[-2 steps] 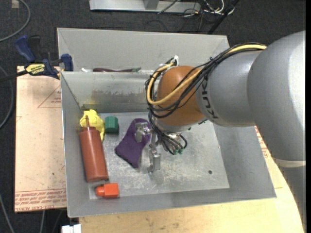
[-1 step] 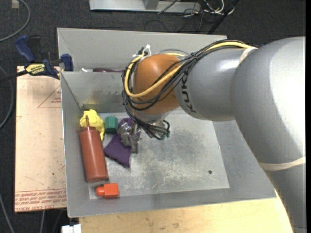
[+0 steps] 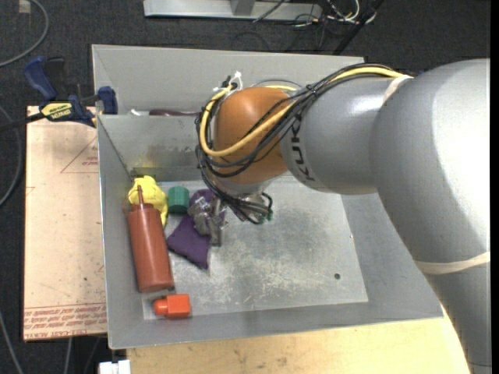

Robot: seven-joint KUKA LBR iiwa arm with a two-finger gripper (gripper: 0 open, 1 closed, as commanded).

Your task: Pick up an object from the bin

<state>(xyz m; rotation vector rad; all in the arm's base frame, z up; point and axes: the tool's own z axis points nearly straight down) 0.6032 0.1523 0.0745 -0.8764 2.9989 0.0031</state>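
My end effector (image 3: 209,223) hangs over the purple pouch (image 3: 187,246) near the bin's (image 3: 296,275) left wall. I cannot tell its opening. Limp fabric could slip, or the red bottle (image 3: 150,248) beside it get nudged.

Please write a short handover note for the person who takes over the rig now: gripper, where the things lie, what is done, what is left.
Gripper: low in the left half of the bin, over the top edge of the purple pouch. I cannot see that it holds anything.
Things: the green block is just left of the gripper, with the yellow toy beside it. The red bottle lies along the left wall and the orange block is in the near left corner.
Done: nothing is lifted out.
Left: grasp one thing, probably the pouch, and lift it.
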